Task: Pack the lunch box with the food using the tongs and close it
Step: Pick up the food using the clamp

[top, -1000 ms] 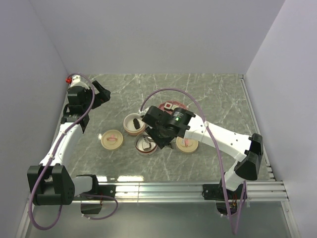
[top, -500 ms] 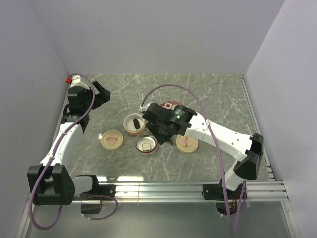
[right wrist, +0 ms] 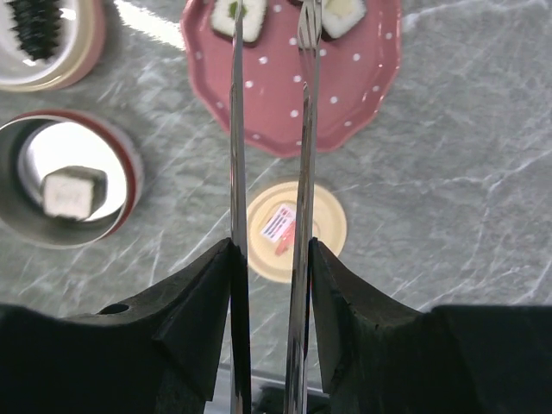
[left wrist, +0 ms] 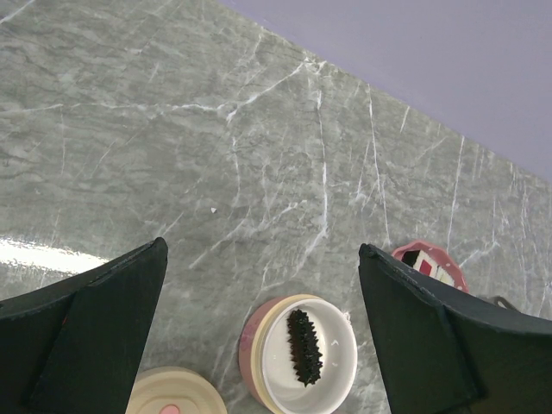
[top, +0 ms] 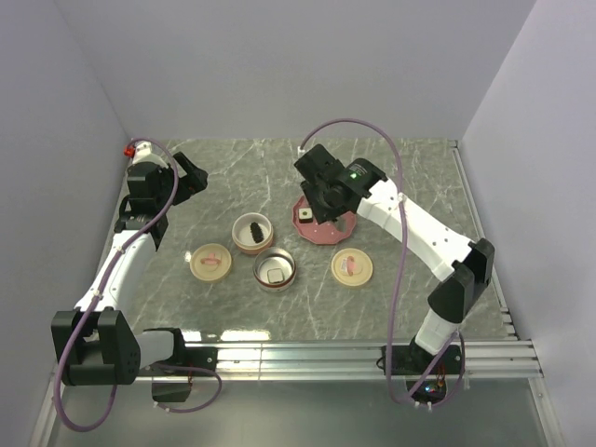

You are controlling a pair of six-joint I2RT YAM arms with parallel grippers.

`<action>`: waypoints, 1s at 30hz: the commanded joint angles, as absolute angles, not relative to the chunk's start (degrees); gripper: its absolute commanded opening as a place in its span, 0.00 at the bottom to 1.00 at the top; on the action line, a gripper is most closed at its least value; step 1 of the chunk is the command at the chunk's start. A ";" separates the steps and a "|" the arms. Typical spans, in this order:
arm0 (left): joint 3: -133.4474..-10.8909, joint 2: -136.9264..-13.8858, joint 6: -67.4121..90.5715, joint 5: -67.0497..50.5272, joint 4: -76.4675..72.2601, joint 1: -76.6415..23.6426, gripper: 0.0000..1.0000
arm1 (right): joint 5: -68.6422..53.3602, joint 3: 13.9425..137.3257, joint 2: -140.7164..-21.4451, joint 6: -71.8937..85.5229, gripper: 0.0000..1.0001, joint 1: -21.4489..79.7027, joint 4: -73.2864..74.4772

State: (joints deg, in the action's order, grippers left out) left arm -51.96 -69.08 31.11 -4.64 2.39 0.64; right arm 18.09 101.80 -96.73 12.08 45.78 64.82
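Observation:
My right gripper (right wrist: 270, 250) is shut on the grey metal tongs (right wrist: 237, 129). The tongs' two arms stand slightly apart, and their tips reach over the red dotted plate (right wrist: 285, 95). Two food pieces (right wrist: 240, 13) (right wrist: 343, 13) lie at the plate's far edge, near the tips; nothing is between the tips. One lunch box bowl (right wrist: 129, 164) holds a white, dark-sided piece (right wrist: 73, 191). A second bowl (left wrist: 250, 345) holds a dark spiky piece (left wrist: 304, 347). My left gripper (left wrist: 261, 248) hangs open and empty at the back left, high above the table.
Two cream lids lie flat on the marble table: one (top: 209, 262) left of the bowls, one (top: 352, 267) right of them, just in front of the plate (top: 335, 231). Walls close in the table on three sides. A metal rail runs along the near edge.
My right arm has swung the tongs from above the front bowl back and to the right, over the red plate. The left arm has not moved.

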 commanded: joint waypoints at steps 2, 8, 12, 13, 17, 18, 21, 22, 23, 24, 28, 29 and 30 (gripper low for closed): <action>-53.17 -68.82 30.85 -3.78 0.44 0.44 1.00 | 19.60 104.24 -99.05 9.58 0.47 43.69 62.05; -54.67 -70.49 30.67 -4.04 0.88 0.35 0.99 | 17.49 101.34 -100.46 9.05 0.47 43.15 58.71; -55.37 -70.93 30.76 -4.13 0.79 0.44 1.00 | 16.96 101.34 -102.03 8.96 0.47 42.98 57.66; -55.46 -71.01 30.67 -3.96 0.88 0.35 0.99 | 16.88 101.60 -102.30 8.96 0.47 42.89 57.66; -55.99 -71.19 30.24 -3.52 1.49 0.35 0.99 | 15.21 101.25 -103.01 9.40 0.47 42.72 57.48; -56.07 -71.19 30.15 -3.43 1.49 0.44 1.00 | 14.94 100.99 -103.01 9.49 0.47 42.80 57.22; -55.99 -71.45 30.32 -3.34 1.49 0.44 0.99 | 14.33 99.85 -103.53 10.02 0.48 42.80 57.13; -55.99 -71.46 30.32 -3.51 1.41 0.35 1.00 | 14.07 99.58 -103.62 10.11 0.48 42.80 56.95; -55.90 -71.54 30.50 -3.69 1.41 0.44 1.00 | 13.80 99.49 -103.54 10.11 0.48 42.80 56.95; -55.99 -71.63 30.50 -3.78 1.41 0.44 0.99 | 13.62 99.06 -103.62 10.11 0.48 42.89 56.87; -56.08 -71.72 30.41 -3.78 1.49 0.44 1.00 | 14.50 98.70 -103.89 9.84 0.48 42.89 56.69; -56.25 -71.89 30.32 -3.78 1.49 0.44 1.00 | 14.50 98.70 -103.97 9.76 0.48 42.89 56.52; -56.25 -71.81 30.41 -3.78 1.58 0.44 0.99 | 14.33 98.70 -104.32 9.49 0.48 42.89 56.51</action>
